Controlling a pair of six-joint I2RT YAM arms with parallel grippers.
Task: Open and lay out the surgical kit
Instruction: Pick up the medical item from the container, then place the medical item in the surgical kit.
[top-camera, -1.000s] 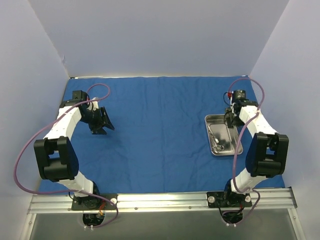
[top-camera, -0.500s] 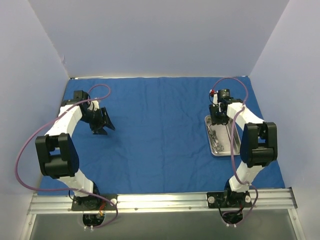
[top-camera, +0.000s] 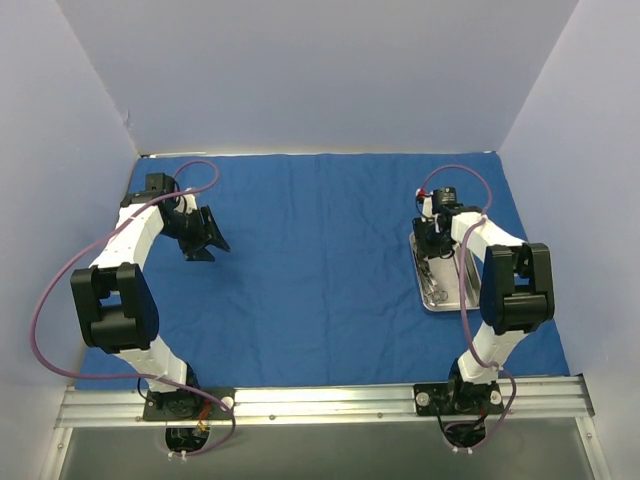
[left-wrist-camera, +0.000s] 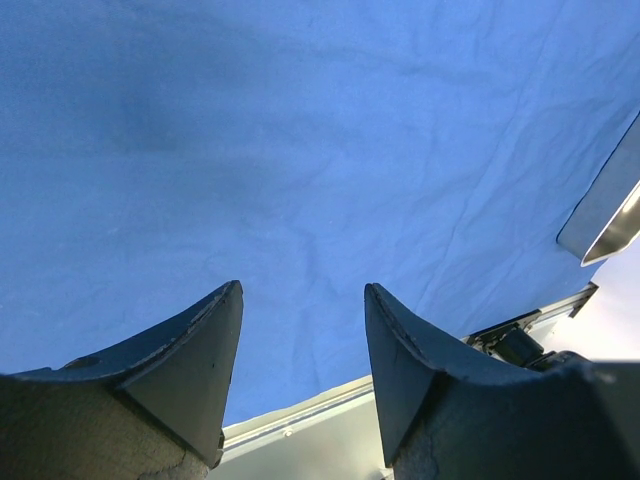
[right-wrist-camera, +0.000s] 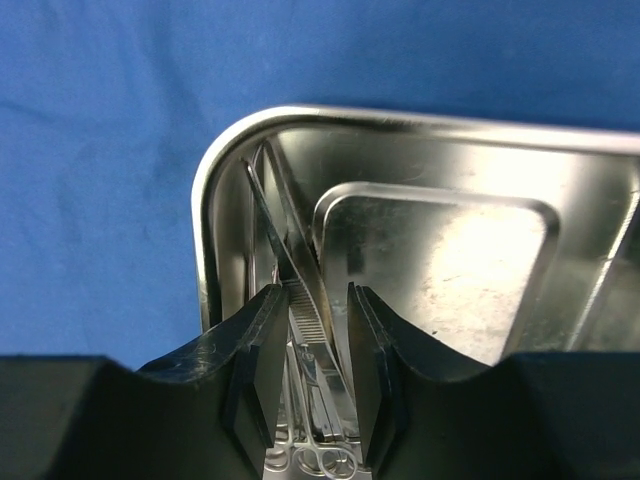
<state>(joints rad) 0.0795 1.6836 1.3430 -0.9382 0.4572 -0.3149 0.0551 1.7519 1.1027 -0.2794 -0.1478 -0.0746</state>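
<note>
The royal-blue cloth wrap (top-camera: 320, 250) lies spread flat over the table. The small steel tray (top-camera: 452, 290) sits on it at the right, holding thin silver instruments (top-camera: 432, 280). My right gripper (top-camera: 432, 243) is down in the tray's far left corner. In the right wrist view its jaws (right-wrist-camera: 310, 300) stand a little apart, straddling the silver tweezers (right-wrist-camera: 290, 240); scissor-like ring handles (right-wrist-camera: 320, 455) lie below them. My left gripper (top-camera: 208, 238) hovers open and empty over the cloth's left part. The left wrist view shows its open jaws (left-wrist-camera: 303, 295) above bare cloth (left-wrist-camera: 300, 130).
Pale walls close in the table at the back and on both sides. A metal rail (top-camera: 320, 400) with both arm bases runs along the near edge. The tray's edge (left-wrist-camera: 605, 210) shows at the right of the left wrist view.
My right gripper has swung left and down from the tray's far right edge into its far left corner, over the instruments. My left gripper has shifted slightly toward the back.
</note>
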